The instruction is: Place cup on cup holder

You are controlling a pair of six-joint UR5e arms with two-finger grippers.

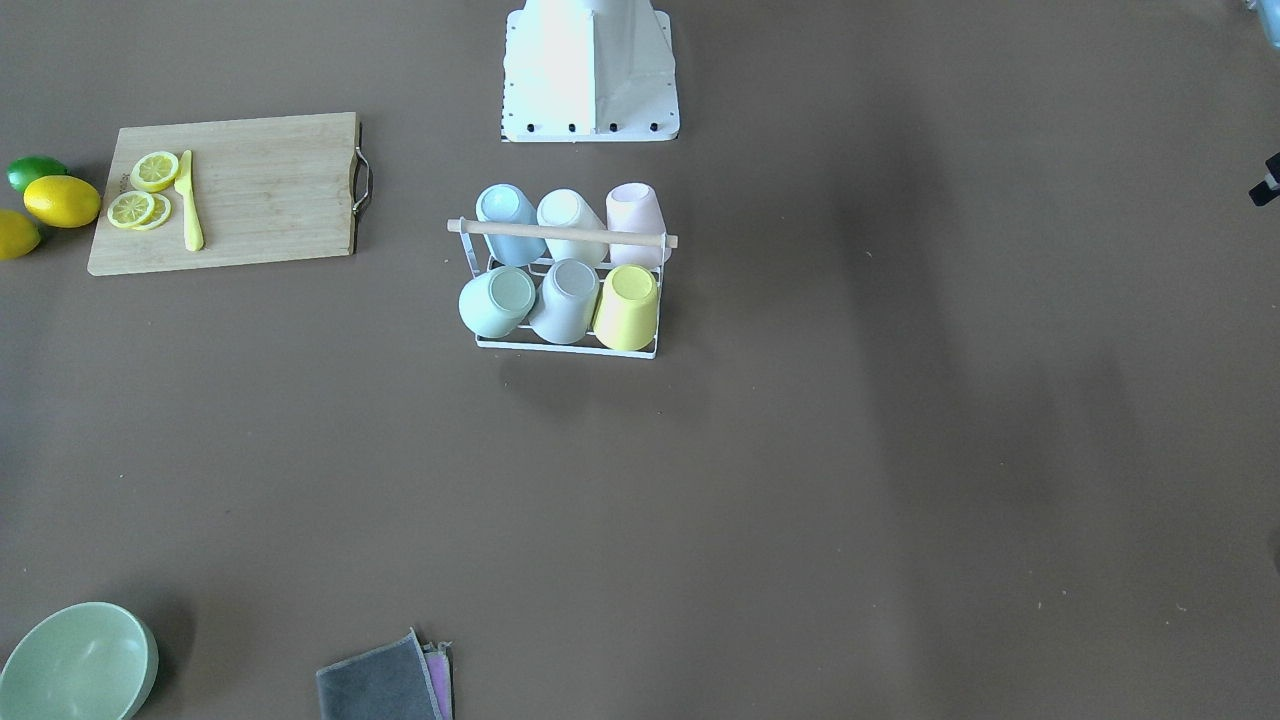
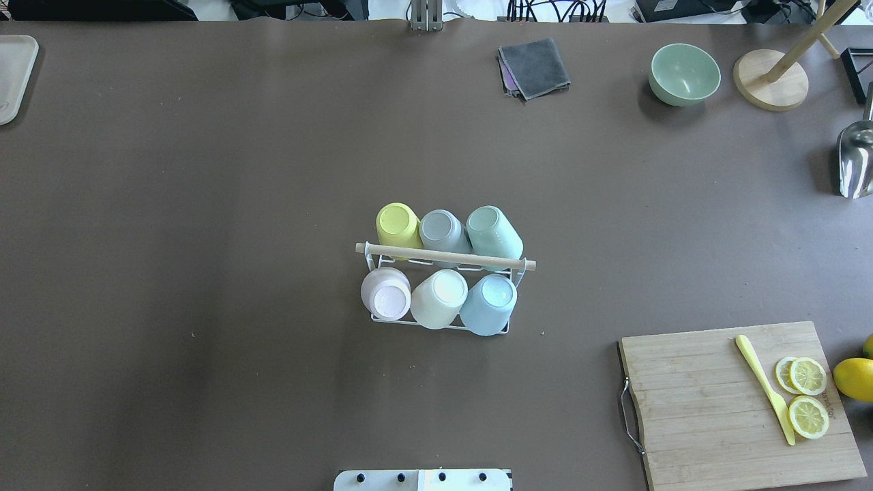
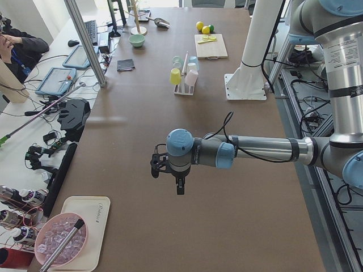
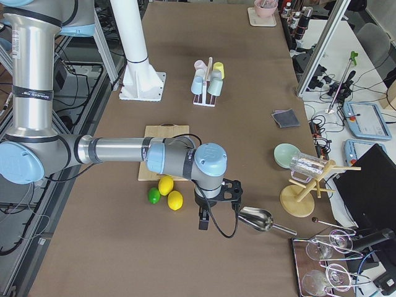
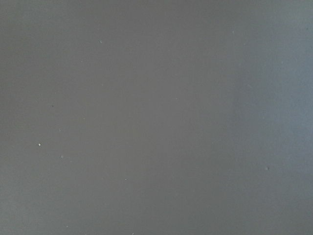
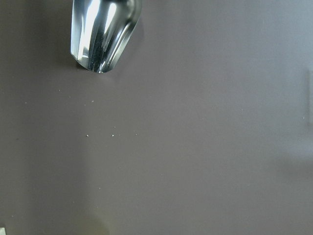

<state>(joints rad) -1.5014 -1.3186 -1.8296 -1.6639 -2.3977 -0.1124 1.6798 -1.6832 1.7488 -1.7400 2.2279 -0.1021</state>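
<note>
The cup holder [image 2: 443,256], a white wire rack with a wooden rod handle, stands mid-table, also in the front-facing view as the cup holder [image 1: 560,232]. Several cups sit upside down on its prongs: a yellow cup [image 2: 399,225], a grey one, a green one, a pink cup [image 2: 386,293], a cream one and a blue cup [image 2: 489,303]. My left gripper [image 3: 170,175] hangs over bare table far from the rack, seen only from the side. My right gripper [image 4: 216,201] hovers near the lemons, also far from the rack. I cannot tell whether either is open or shut.
A cutting board [image 2: 736,402] with lemon slices and a yellow knife [image 2: 764,389] lies front right. A green bowl [image 2: 684,73], a folded cloth [image 2: 535,67], a wooden stand [image 2: 771,87] and a metal scoop [image 6: 100,34] sit along the far right.
</note>
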